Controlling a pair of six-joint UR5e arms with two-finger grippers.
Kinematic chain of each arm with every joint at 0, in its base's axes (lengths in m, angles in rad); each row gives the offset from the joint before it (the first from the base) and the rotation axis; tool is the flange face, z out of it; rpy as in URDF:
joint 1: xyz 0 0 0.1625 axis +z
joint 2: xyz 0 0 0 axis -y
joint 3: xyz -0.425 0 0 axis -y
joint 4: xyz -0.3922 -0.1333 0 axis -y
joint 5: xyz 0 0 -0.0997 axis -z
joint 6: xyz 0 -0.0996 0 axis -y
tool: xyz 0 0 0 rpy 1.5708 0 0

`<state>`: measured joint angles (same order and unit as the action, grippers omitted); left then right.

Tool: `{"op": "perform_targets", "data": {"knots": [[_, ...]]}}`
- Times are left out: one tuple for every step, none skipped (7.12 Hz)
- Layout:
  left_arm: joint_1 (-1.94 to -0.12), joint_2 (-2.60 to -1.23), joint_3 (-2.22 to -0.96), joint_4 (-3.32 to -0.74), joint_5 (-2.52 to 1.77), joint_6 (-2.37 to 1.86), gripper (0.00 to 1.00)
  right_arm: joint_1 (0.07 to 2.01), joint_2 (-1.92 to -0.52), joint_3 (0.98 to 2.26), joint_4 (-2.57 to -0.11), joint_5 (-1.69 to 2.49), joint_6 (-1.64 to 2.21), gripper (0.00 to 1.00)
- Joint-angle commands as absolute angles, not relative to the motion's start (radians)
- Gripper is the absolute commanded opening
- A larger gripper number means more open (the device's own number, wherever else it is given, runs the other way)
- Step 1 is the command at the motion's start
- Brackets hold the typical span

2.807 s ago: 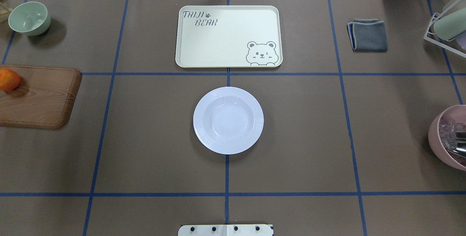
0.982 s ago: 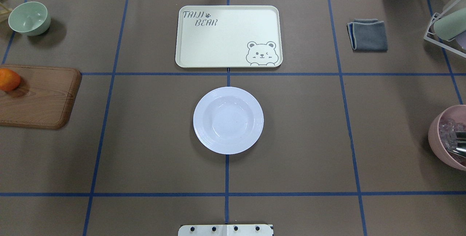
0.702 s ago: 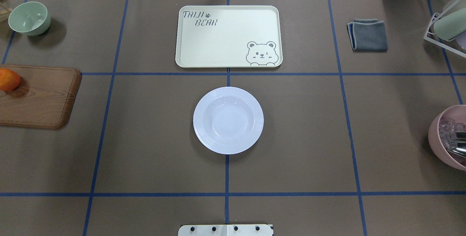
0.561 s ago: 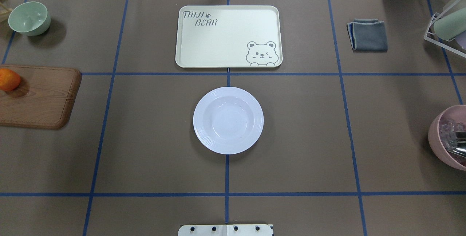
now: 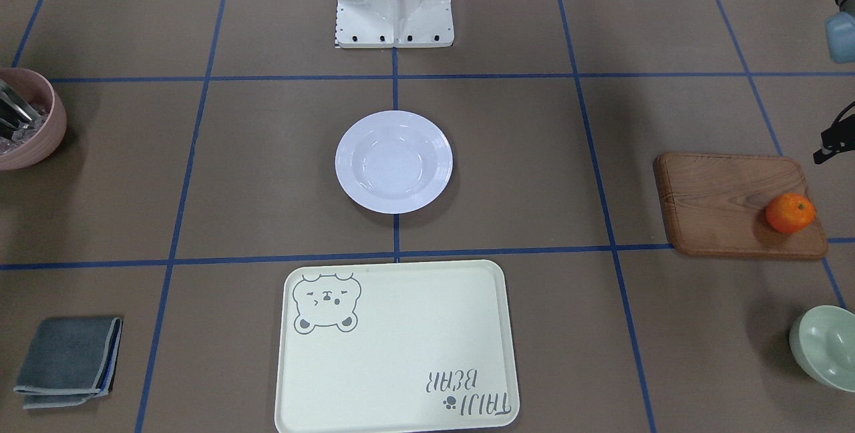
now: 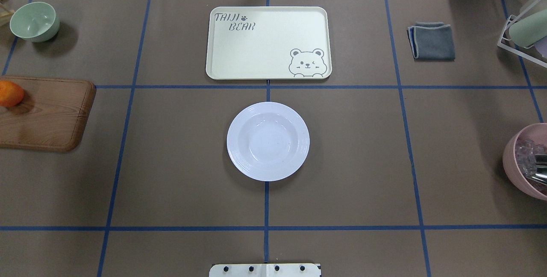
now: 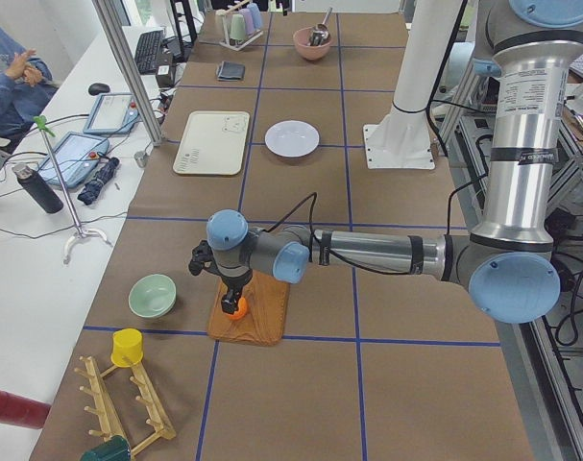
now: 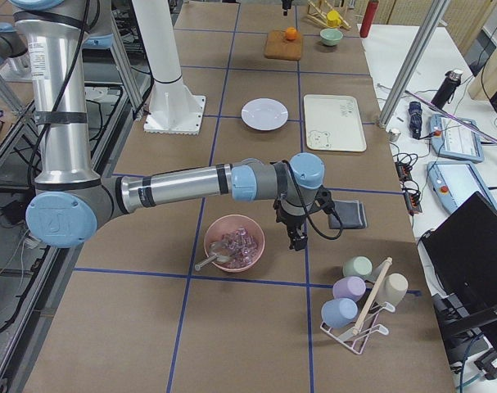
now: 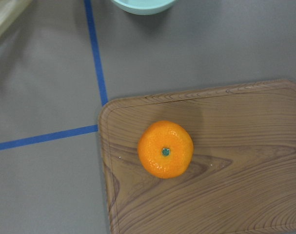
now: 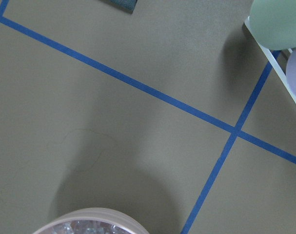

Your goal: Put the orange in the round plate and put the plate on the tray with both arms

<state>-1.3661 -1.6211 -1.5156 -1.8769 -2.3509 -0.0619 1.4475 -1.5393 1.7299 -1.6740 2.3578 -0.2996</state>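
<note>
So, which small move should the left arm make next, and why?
Probably lower the left gripper straight down towards the orange. The left wrist view shows the orange almost centred below it, lying on the wooden board, and the round plate has nothing in it.

Mid-table, on the blue tape line: round plate (image 6: pixel 268 141). Beyond it, apart: tray (image 6: pixel 265 46), bear drawing at its near right corner. Left edge: orange (image 6: pixel 10 93) on wooden board (image 6: pixel 51 116), partly cut off. Beyond board: green bowl (image 6: pixel 34 21). Right side: grey cloth (image 6: pixel 431 41), pink bowl (image 6: pixel 515 161).
</note>
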Motion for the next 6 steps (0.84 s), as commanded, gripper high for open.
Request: {"op": "perform_targets", "data": {"knots": [[-1.304,-1.672,-1.424,-1.936,-2.255,-0.063,0.97,1.436,-1.539,1.726,-1.661,2.359,-0.295,1.00],[-1.283,-1.681,-1.404,-1.936,-2.252,-0.060,0.97,1.431,-1.537,1.724,-1.661,2.358,-0.295,1.00],[-1.267,-1.703,-1.369,-1.934,-2.253,-0.063,0.97,1.425,-1.534,1.718,-1.660,2.355,-0.296,1.00],[-1.255,-1.722,-1.341,-1.934,-2.253,-0.064,0.97,1.425,-1.534,1.715,-1.660,2.355,-0.296,1.00],[-1.252,-1.732,-1.319,-1.934,-2.253,-0.064,0.97,1.425,-1.534,1.715,-1.660,2.355,-0.295,1.00],[-1.244,-1.744,-1.298,-1.934,-2.253,-0.067,0.97,1.425,-1.532,1.713,-1.660,2.355,-0.290,1.00]]}}
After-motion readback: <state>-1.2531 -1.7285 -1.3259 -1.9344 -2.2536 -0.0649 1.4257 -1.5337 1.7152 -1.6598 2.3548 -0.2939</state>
